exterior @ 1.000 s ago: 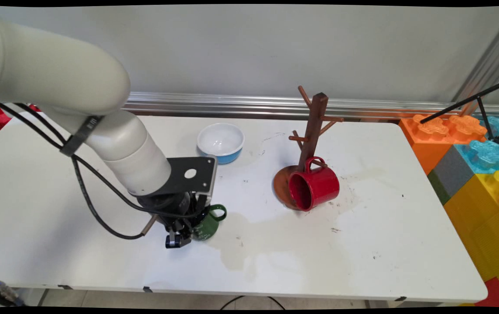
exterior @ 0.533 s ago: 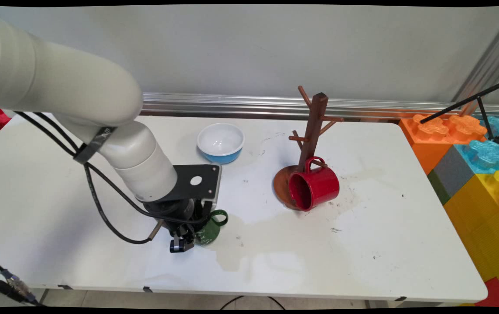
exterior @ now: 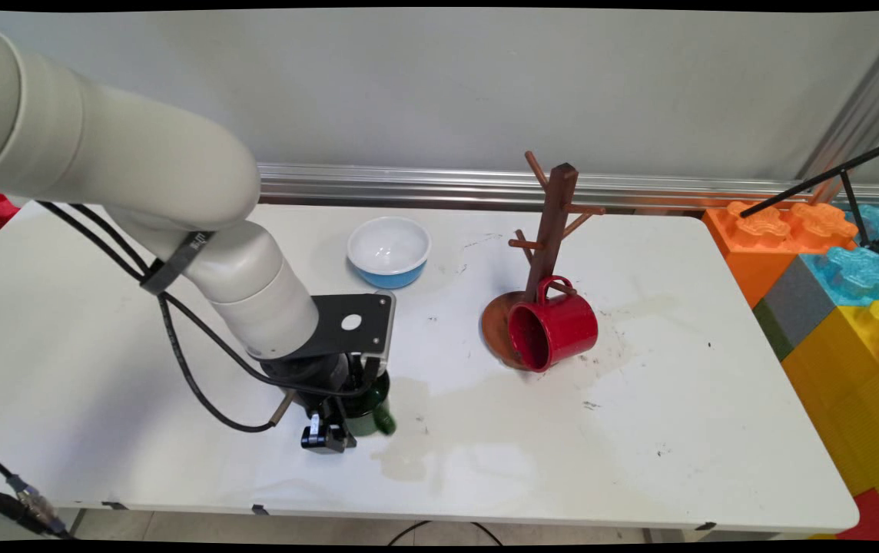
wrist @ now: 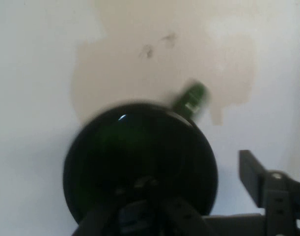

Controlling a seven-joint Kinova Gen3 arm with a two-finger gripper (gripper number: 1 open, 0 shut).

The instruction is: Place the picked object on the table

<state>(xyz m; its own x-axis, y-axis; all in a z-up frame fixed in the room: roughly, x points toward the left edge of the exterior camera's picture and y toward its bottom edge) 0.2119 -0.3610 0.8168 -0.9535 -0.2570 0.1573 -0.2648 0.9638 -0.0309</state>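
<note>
A dark green mug (exterior: 372, 408) stands upright on the white table (exterior: 639, 430) near its front left. My gripper (exterior: 344, 427) is down at the mug, open. In the hand view the mug (wrist: 140, 157) fills the lower middle, seen from above. One finger reaches inside its mouth at the bottom of the picture, and the other finger (wrist: 258, 179) stands outside the rim to the right, a small gap away. The green handle (wrist: 191, 98) is blurred and points to the upper right. In the main view the handle (exterior: 384, 422) points toward the table's front right.
A blue bowl (exterior: 388, 250), white inside, sits behind the arm. To the right a wooden mug tree (exterior: 551, 230) carries a red mug (exterior: 555, 326) hanging low on a peg. Large toy blocks (exterior: 831, 292) border the right end. A pale stain (exterior: 439, 453) lies right of the green mug.
The hand has shifted right and a little toward the front edge. The green mug has turned: its handle swung from pointing right to pointing front right.
</note>
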